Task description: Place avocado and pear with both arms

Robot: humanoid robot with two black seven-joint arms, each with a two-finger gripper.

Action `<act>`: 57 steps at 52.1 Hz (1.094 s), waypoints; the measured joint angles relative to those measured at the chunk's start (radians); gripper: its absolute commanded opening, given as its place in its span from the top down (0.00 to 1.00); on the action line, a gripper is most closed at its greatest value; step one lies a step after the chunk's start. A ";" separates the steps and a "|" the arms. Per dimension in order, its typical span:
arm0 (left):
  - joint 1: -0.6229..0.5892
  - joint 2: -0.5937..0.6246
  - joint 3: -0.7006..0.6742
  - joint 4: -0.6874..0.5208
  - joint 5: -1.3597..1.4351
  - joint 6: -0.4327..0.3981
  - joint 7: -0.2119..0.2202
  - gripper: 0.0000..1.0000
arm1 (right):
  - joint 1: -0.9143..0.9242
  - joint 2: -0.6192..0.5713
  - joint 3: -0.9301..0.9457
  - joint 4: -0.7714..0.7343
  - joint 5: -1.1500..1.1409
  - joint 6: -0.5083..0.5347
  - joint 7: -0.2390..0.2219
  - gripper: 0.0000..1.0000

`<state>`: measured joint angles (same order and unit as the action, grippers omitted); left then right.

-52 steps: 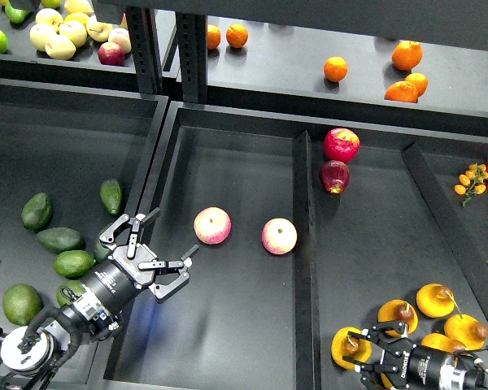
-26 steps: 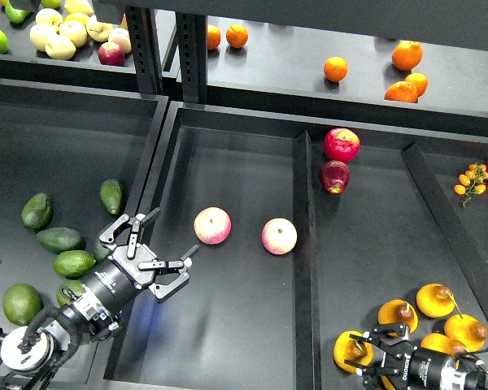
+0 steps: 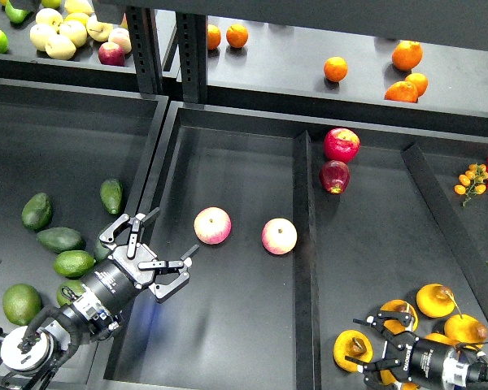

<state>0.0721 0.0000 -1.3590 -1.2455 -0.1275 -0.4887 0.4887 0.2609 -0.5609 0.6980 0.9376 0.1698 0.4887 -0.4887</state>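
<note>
The left gripper (image 3: 150, 248) hangs spread and empty over the tray wall; the dark green teardrop avocado (image 3: 111, 196) lies nearby. The right gripper (image 3: 372, 349) (fingers spread) is rising off the orange-yellow pear (image 3: 351, 350) and its crowding neighbours.

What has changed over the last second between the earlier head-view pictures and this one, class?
The right gripper has risen a little near the bottom edge, among the pears; its jaws stand open around nothing. The pear beside it seems to have shifted slightly lower. The left gripper stays open over the tray wall, and the avocados and apples lie as before.
</note>
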 measured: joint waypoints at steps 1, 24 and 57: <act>0.000 0.000 0.000 0.000 0.000 0.000 0.000 0.01 | 0.002 -0.006 0.000 0.007 0.006 0.000 0.000 0.08; -0.002 0.000 0.005 0.008 0.000 0.000 0.000 0.01 | 0.029 0.020 0.156 0.033 0.063 0.000 0.000 0.01; -0.011 0.000 0.021 0.052 -0.014 0.000 0.000 0.01 | -0.072 0.476 0.595 -0.071 0.142 0.000 0.000 0.01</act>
<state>0.0612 0.0000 -1.3375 -1.1931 -0.1410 -0.4887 0.4886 0.1888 -0.0846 1.2933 0.8669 0.3115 0.4887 -0.4887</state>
